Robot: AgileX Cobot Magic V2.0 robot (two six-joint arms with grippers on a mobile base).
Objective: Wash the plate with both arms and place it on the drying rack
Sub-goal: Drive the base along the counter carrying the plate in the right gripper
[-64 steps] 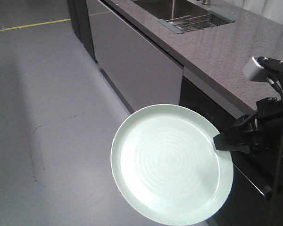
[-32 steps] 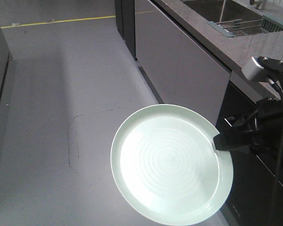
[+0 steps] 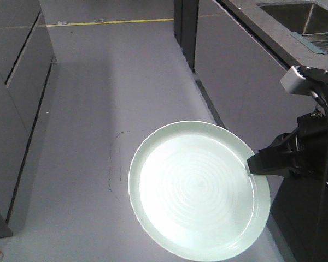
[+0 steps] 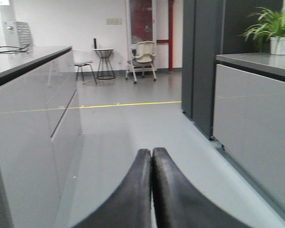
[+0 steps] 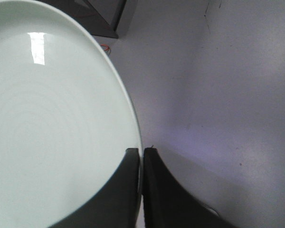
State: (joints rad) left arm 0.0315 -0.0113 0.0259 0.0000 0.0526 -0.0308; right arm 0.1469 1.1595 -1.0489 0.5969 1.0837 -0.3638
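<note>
The pale mint-green plate (image 3: 199,191) hangs over the grey floor, face up toward the front camera, its concentric rings showing. My right gripper (image 3: 252,164) is shut on the plate's right rim. In the right wrist view the rim (image 5: 133,118) runs between the two black fingers of that gripper (image 5: 141,151). My left gripper (image 4: 152,153) shows only in its own wrist view, shut with nothing between the fingers, pointing down a corridor. A corner of the drying rack (image 3: 323,42) with its grey-blue end piece shows at the top right, beside the steel sink (image 3: 295,16).
The dark stone counter (image 3: 262,33) with grey cabinet fronts runs along the right. Grey cabinets (image 3: 11,82) line the left. A yellow floor line (image 3: 109,22) crosses far ahead. Chairs and a small table (image 4: 104,61) stand at the corridor's end, and a potted plant (image 4: 275,33) on a counter.
The whole front view has swung: the counter, sink and rack slid to the right edge and the left cabinets came into sight. The plate stays in the right gripper's grip, unchanged in the frame.
</note>
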